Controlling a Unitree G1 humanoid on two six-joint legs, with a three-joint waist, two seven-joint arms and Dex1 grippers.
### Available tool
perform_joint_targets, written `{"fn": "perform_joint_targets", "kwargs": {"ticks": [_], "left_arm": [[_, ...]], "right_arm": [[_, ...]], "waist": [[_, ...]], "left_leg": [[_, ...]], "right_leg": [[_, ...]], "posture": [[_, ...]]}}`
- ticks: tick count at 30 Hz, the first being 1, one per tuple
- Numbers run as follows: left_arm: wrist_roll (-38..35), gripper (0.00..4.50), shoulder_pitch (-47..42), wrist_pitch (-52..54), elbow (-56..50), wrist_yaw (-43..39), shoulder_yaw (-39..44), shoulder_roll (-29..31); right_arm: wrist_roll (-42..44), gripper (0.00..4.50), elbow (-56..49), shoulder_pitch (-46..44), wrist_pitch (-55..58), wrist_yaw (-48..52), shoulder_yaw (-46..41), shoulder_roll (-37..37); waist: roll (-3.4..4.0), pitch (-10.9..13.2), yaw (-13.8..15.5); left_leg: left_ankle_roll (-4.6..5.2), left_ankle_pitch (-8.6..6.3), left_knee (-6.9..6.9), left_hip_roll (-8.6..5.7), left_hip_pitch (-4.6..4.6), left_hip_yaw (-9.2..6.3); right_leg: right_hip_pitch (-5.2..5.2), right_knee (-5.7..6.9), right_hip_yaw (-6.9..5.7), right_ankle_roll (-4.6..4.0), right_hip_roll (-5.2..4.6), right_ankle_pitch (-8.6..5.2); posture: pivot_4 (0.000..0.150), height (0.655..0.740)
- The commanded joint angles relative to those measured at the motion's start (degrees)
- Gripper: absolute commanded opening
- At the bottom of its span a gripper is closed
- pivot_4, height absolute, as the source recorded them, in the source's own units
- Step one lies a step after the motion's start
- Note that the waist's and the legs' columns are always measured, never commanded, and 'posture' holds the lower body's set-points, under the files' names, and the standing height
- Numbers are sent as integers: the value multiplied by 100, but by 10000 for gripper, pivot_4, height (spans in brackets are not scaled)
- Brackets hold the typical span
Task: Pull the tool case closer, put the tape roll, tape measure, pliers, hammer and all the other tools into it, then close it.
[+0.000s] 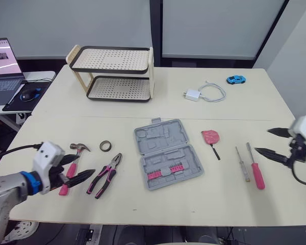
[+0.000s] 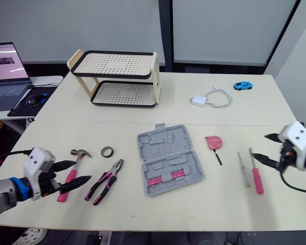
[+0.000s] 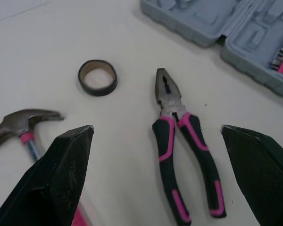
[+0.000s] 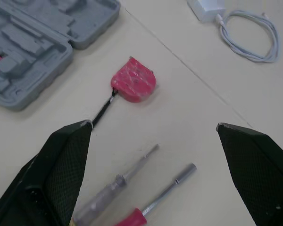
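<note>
The left gripper (image 1: 86, 164), jaws spread, hung over the handle of the hammer (image 1: 80, 148), beside the pliers (image 1: 106, 176). The right gripper (image 1: 262, 140), jaws spread, hung just right of the screwdriver (image 1: 255, 167). The open tool case (image 1: 166, 153) lay between them at the middle of the surface (image 1: 194, 204), long axis roughly near-to-far, seemingly nearer the left arm. Farther back stood a two-tier rack (image 1: 112, 74), with a laptop (image 1: 2, 66) at far left.

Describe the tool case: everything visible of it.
The tool case is grey moulded plastic, lying open and flat on the cream table, slightly skewed. Its far half shows empty tool-shaped recesses and a small tab on the far edge; its near half holds a row of pink bits. Nothing touches it: pliers lie to its left, the tape measure to its right.
</note>
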Motion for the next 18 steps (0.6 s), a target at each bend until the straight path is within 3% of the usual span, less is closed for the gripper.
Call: {"fn": "perform_joint_targets", "kwargs": {"ticks": [1, 5, 13, 14, 18], "left_arm": [[63, 39422, -436, 200, -254, 300, -543, -174], [400, 26840, -849, -37, 35, 320, -1200, -340], [1219, 2277, -1613, -978, 1188, 150, -2246, -653], [1288, 35, -1708, -1068, 1318, 127, -2335, -706], [1516, 0, -2087, -1421, 1812, 1, -2655, -955]], "right_arm": [[-325, 39512, -287, -588, 111, -346, 793, 225], [-922, 26219, 7, -1308, 111, -654, 1823, 704], [-2051, 12342, 1199, -2265, -173, -1081, 3066, 1502], [-2158, 10528, 1351, -2354, -253, -1101, 3171, 1574], [-2432, 1372, 2075, -2776, -475, -1117, 3473, 1976]], "waist": [[1, 0, 5], [-1, -1, 6], [0, 0, 11], [0, 0, 12], [0, 0, 10]], "left_leg": [[0, 0, 0, -1, 0, -2], [0, 0, 1, -1, -1, -8], [0, 0, 0, -3, -12, -12], [0, 0, 0, -3, -13, -12], [0, 1, 2, -4, -18, -14]], "right_leg": [[-1, 0, -1, 0, 0, 0], [-1, 0, -6, -1, 1, 1], [-11, -1, -12, -3, 0, 2], [-11, -2, -11, -3, 0, 2], [-16, 0, -14, -3, 0, 2]], "posture": [[1500, 7350], [1500, 7350], [1500, 7350], [1500, 7350], [1500, 7350]]}}
